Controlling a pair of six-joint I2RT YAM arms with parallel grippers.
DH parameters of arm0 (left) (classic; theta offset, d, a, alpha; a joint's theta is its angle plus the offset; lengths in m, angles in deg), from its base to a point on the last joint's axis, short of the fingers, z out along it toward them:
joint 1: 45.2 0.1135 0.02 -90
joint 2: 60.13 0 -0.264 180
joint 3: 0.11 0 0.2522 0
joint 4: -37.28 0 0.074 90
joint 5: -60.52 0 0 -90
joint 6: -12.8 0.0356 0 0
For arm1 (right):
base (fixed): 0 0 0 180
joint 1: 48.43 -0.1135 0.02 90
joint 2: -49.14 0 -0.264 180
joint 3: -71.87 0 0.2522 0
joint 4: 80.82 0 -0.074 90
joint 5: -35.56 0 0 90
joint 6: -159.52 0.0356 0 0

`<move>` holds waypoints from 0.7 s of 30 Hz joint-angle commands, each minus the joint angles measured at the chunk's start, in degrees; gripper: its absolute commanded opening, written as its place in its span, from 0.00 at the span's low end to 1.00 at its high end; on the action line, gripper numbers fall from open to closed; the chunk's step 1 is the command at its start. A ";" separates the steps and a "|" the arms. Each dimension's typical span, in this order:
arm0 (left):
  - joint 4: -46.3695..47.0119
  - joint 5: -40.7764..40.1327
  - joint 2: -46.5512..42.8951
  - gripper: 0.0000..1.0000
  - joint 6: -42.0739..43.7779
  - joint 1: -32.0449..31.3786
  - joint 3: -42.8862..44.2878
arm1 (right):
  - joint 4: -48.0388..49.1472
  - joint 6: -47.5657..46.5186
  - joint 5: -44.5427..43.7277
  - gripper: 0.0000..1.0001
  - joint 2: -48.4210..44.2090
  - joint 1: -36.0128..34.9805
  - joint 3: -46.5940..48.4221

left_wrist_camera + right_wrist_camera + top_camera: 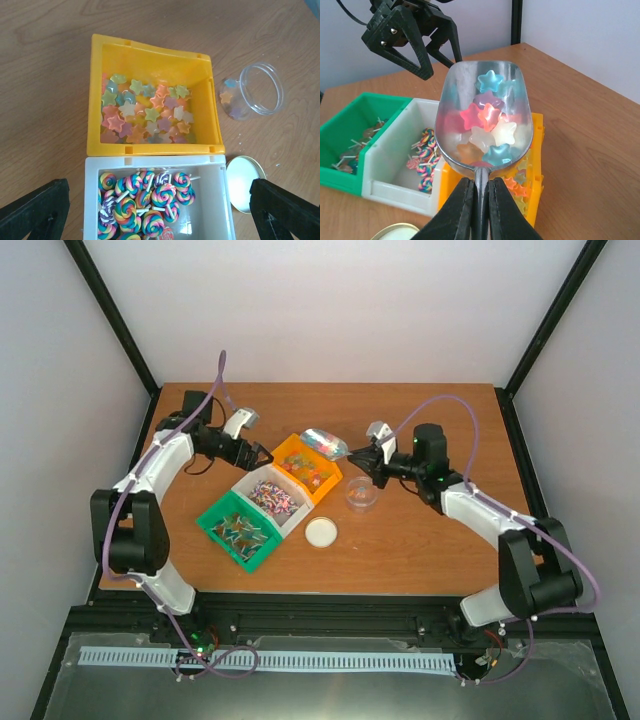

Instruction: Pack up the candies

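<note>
Transfer step: right gripper (480, 187) clamps silver metal scoop (451, 125), full of pastel star candies (490, 120); left gripper (160, 210) wide, empty. Next: tip into clear plastic jar (255, 90) at right.

Glossy candies (490, 117), mirror-bright metal scoop (456, 97), smooth plastic bins (150, 56), clear plastic jar (239, 107), perhaps laminate wood-grain table (45, 75).

Pastel star candies (145, 117) in the yellow bin (150, 52), more in the silver scoop (455, 90), a few in the clear jar (274, 95)
</note>
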 commanded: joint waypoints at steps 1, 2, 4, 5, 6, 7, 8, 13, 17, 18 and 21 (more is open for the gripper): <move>-2.58 0.86 -2.97 1.00 1.25 0.58 1.46 | -15.56 -7.91 7.10 0.03 -5.67 4.14 2.37; -2.60 1.04 -3.23 1.00 1.31 0.59 1.15 | -17.81 -9.31 7.63 0.03 -6.74 5.04 2.33; -2.01 1.82 -4.13 1.00 1.16 0.64 0.22 | -23.78 -12.46 8.22 0.03 -8.77 6.40 2.79; -1.62 2.23 -4.54 1.00 0.99 0.67 -0.35 | -26.60 -14.17 8.46 0.03 -9.78 7.86 3.03; -1.23 2.56 -5.05 1.00 0.82 0.70 -1.05 | -29.69 -16.18 8.68 0.03 -11.03 9.10 3.27; -1.02 2.89 -5.58 1.00 0.80 0.64 -1.54 | -32.56 -18.15 8.90 0.03 -11.94 10.18 3.64; -0.91 3.08 -6.11 1.00 0.98 0.65 -1.94 | -35.40 -20.02 9.41 0.03 -12.72 11.36 3.86; 1.20 1.68 -9.04 1.00 0.43 0.66 -4.24 | -47.61 -29.51 10.47 0.03 -15.67 16.33 4.89; 3.54 1.29 -10.87 1.00 -0.80 0.87 -5.81 | -55.44 -37.16 8.22 0.03 -17.35 18.14 5.50; 3.96 1.33 -11.27 1.00 -1.01 0.86 -6.15 | -57.26 -38.63 7.52 0.03 -17.58 18.50 5.68; 6.53 -0.28 -13.11 1.00 -3.43 0.89 -7.94 | -61.88 -42.70 5.07 0.03 -17.65 19.79 5.86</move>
